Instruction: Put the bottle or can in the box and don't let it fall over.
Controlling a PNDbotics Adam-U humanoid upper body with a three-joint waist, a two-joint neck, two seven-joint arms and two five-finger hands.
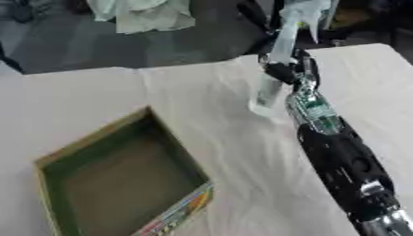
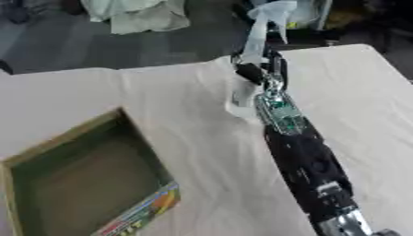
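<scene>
Closing my right hand on the pale bottle, upright near the table's far edge, fingers curled round its middle. I'd lift straight, keep it vertical, then carry to the open box nearer me.

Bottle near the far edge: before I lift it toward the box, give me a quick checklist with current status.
1. Right hand at the bottle: ok, fingers curl round its middle.
2. Bottle upright: ok, near the far edge of the table, slightly tilted in view.
3. Bottle lifted off the table: cannot tell.
4. Box open and empty: ok, nothing shows inside.
5. Path from bottle to box: ok, only bare cloth between.
6. Left hand: not in view.
</scene>
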